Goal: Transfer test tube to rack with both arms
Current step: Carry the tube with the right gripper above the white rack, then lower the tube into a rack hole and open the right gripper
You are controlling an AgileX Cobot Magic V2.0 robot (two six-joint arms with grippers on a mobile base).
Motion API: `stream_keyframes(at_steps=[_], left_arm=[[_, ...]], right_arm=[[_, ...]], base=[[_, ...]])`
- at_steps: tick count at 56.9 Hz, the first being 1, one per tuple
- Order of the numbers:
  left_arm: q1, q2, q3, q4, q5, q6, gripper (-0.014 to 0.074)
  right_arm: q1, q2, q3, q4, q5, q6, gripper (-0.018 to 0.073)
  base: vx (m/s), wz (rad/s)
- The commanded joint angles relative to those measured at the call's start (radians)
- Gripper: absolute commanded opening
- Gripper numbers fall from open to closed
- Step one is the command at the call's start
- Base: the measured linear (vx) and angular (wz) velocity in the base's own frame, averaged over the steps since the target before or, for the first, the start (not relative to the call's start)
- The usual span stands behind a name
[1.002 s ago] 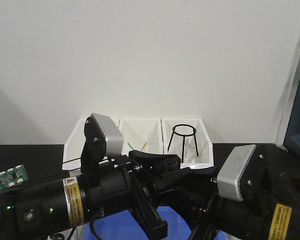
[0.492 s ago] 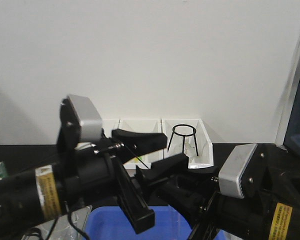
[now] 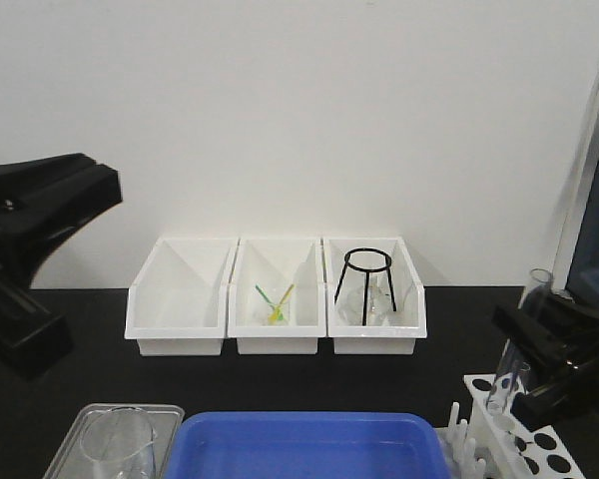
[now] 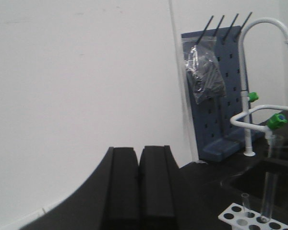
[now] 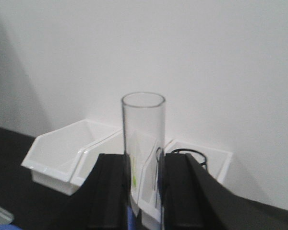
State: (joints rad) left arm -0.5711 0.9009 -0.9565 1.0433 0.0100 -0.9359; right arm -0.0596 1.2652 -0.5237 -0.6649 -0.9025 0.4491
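My right gripper (image 3: 541, 344) is shut on the test tube (image 3: 503, 379), a slim clear glass tube held slightly tilted, its round lower end just above the holes of the white rack (image 3: 527, 446). In the right wrist view the tube (image 5: 143, 124) rises between the two black fingers of this gripper (image 5: 144, 165). My left gripper (image 3: 102, 190) is raised at the far left, well away from the tube. Its wrist view shows it (image 4: 139, 149) shut and empty. That view also shows the rack (image 4: 252, 219) with a tall clear tube (image 4: 269, 182) over it.
Three white open-front bins (image 3: 275, 339) stand along the back wall; the right one holds a black wire tripod (image 3: 365, 284). A blue tray (image 3: 309, 444) lies in front. A glass beaker (image 3: 117, 446) stands in a clear tray at the front left. A blue pegboard (image 4: 221, 100) and a white tap (image 4: 264, 28) are on the right.
Both arms, which filled the foreground, have swung apart: the left arm went up and left, the right arm right. The right gripper now holds the tube over the rack.
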Motion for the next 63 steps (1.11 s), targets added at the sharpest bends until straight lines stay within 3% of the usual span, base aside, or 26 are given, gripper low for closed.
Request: stream_keyframes(at_steps=[1,9,17,29,63], left_arm=[[-0.004,-0.024,-0.016,-0.012,0.023,-0.005,-0.0008],[-0.004,-0.033,-0.015,-0.012,0.048,-0.008,-0.0008],[-0.004,-0.030,-0.015,-0.012,0.054,-0.008,-0.0008],[-0.004,-0.030,-0.015,-0.012,0.061,-0.008,-0.0008],[-0.004,-0.030,-0.015,-0.012,0.061,-0.009,-0.0008]], right_arm=[[-0.030,-0.022,0.001,0.105,-0.110,-0.088,-0.0008],[-0.041,0.017,0.048,0.160,-0.127,-0.156,-0.0008],[-0.041,0.099,0.095,0.209,-0.249,-0.205,-0.0008],[-0.041,0.189,0.096,0.245,-0.341,-0.207,-0.0008],[-0.041,0.358,0.096,0.233,-0.341,-0.262,-0.0008]], base=[[0.00,0.00],[0.00,0.00],[0.00,0.00],[0.00,0.00],[0.00,0.00]])
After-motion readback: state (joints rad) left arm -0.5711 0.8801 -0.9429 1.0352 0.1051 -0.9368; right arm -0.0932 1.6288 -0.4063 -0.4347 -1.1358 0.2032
